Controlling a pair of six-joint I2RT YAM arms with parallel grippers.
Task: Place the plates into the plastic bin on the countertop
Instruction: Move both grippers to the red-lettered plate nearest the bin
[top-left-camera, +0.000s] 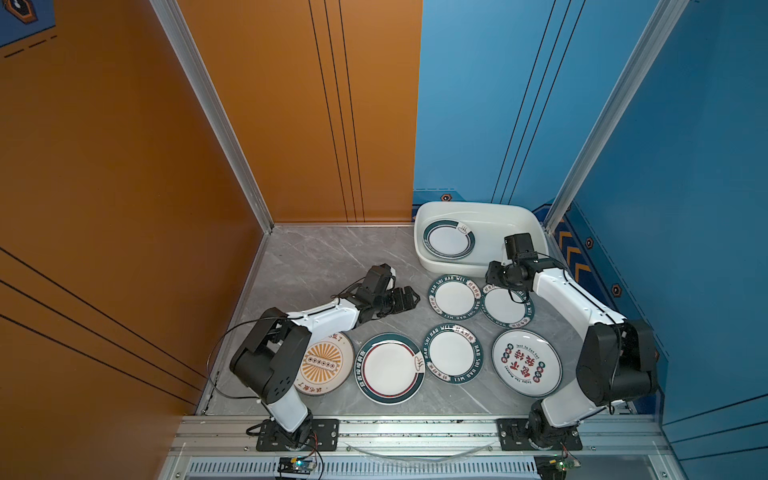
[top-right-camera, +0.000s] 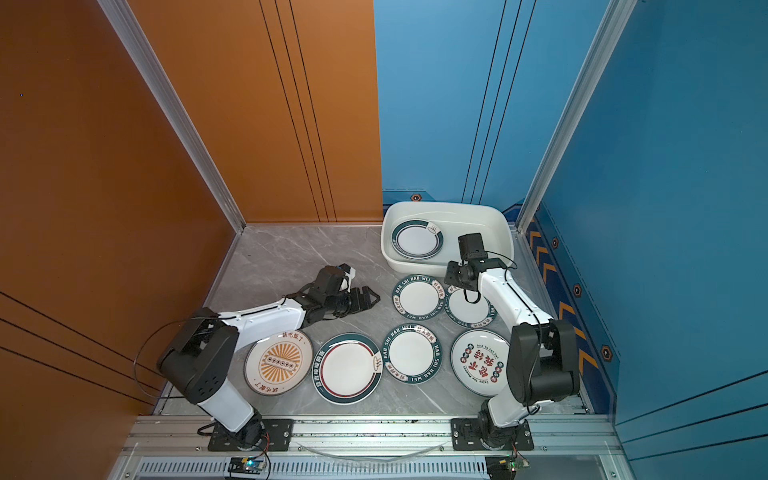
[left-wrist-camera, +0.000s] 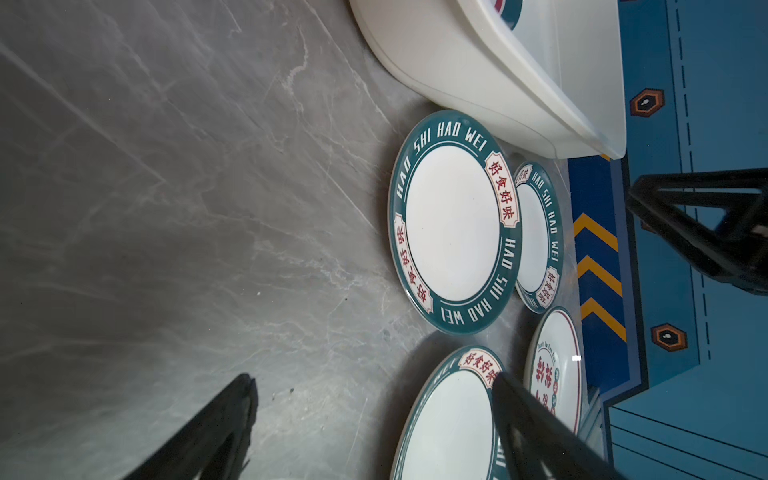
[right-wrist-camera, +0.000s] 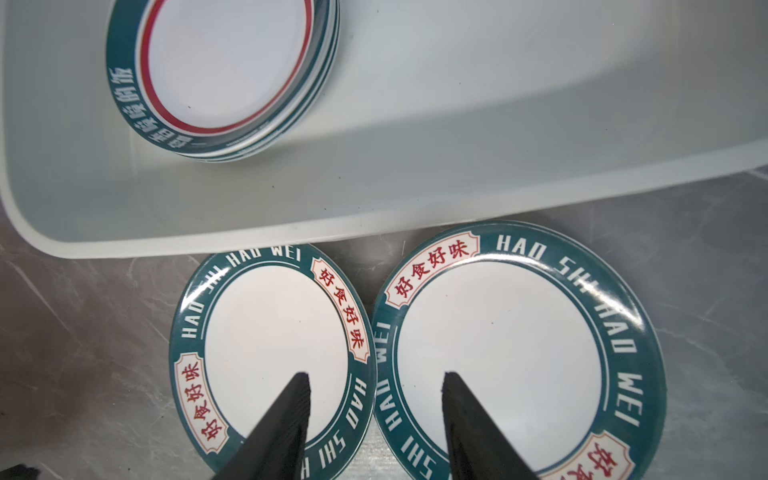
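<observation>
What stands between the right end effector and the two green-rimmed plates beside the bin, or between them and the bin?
Nothing visible. The right end effector hangs open above one plate and its neighbour, with only air beneath. Toward the bin, only its near wall must be cleared; the stack inside sits to one side.

On the desk (top-left-camera: 316, 257), six: three green lettered plates (top-left-camera: 454, 297) (top-left-camera: 506, 305) (top-left-camera: 452, 353), one red-ringed plate (top-left-camera: 388, 368), one sunburst plate (top-left-camera: 322, 365), one red-character plate (top-left-camera: 525, 362). One tub (top-left-camera: 490, 216), far right corner; plate stack (top-left-camera: 449, 243) inside, number unclear.

Both top views look down on the tabletop (top-left-camera: 316, 257) from its front edge; wrist cameras, close in, share two lettered plates (right-wrist-camera: 274, 336).
</observation>
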